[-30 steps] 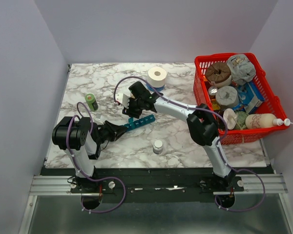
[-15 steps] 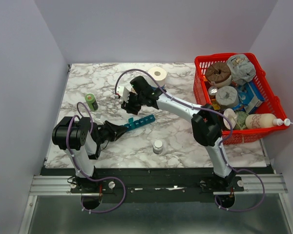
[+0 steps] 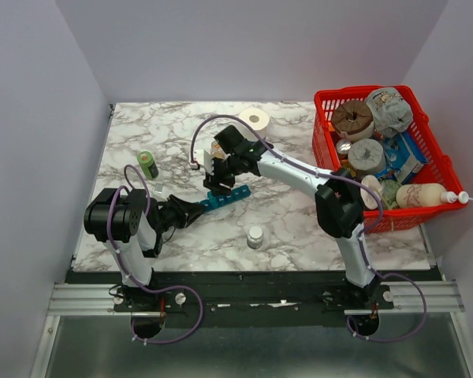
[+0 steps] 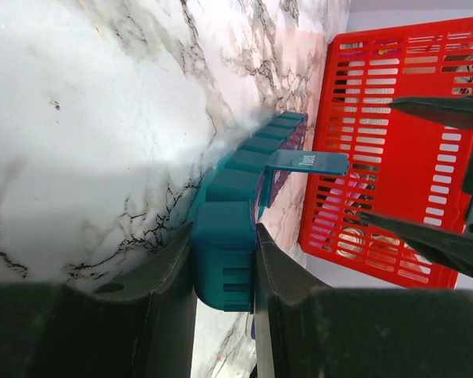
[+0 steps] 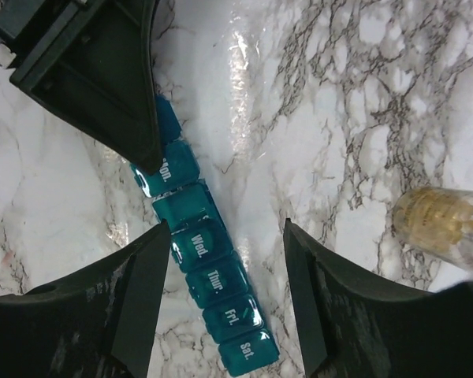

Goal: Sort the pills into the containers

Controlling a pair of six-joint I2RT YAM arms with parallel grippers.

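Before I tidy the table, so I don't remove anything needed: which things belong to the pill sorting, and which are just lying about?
Job: organizer, pills in jar, left gripper, right gripper.
Lying about: tape roll, green can, bottle, basket.

The marble table (image 3: pixel 292 227) carries a teal strip (image 5: pixel 209 264) (one lid up), lying under the gap between the right fingers (image 5: pixel 87 331). One end sits between the left fingers (image 4: pixel 134 307), and a jar (image 5: pixel 445 224) stands beside the right ones.
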